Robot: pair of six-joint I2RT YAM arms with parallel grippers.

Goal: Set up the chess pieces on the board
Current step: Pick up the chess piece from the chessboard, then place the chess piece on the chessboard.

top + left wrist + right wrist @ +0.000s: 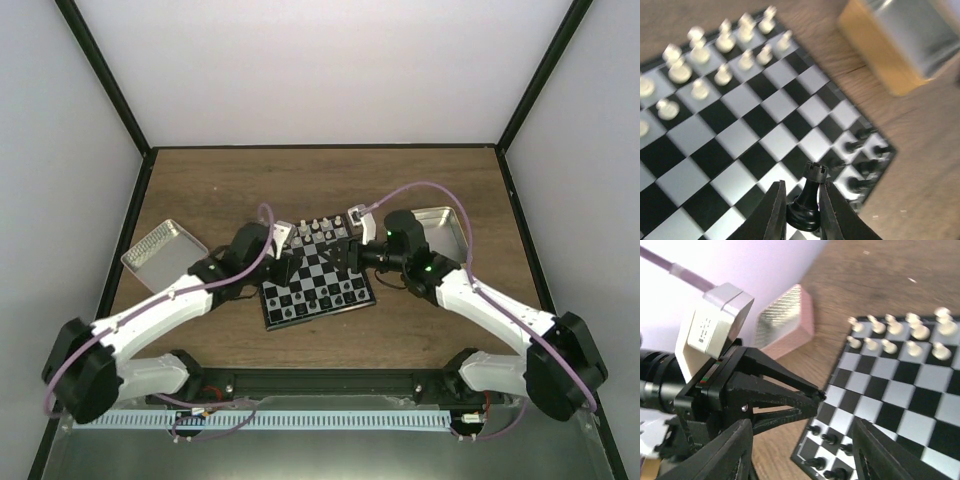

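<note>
Over the board (735, 135), near its black pieces (862, 165), the left gripper (802, 186) is clamped on a black rook (809, 202); the right gripper (802, 429), over the board too, has jaws apart.

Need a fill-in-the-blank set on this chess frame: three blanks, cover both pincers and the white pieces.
1. The piece gripped by the left pincer is a black ____.
2. The right pincer stands ____, with nothing between its fingers.
3. The white pieces stand in ____ rows along one edge of the board.

Missing words: rook; open; two
</note>
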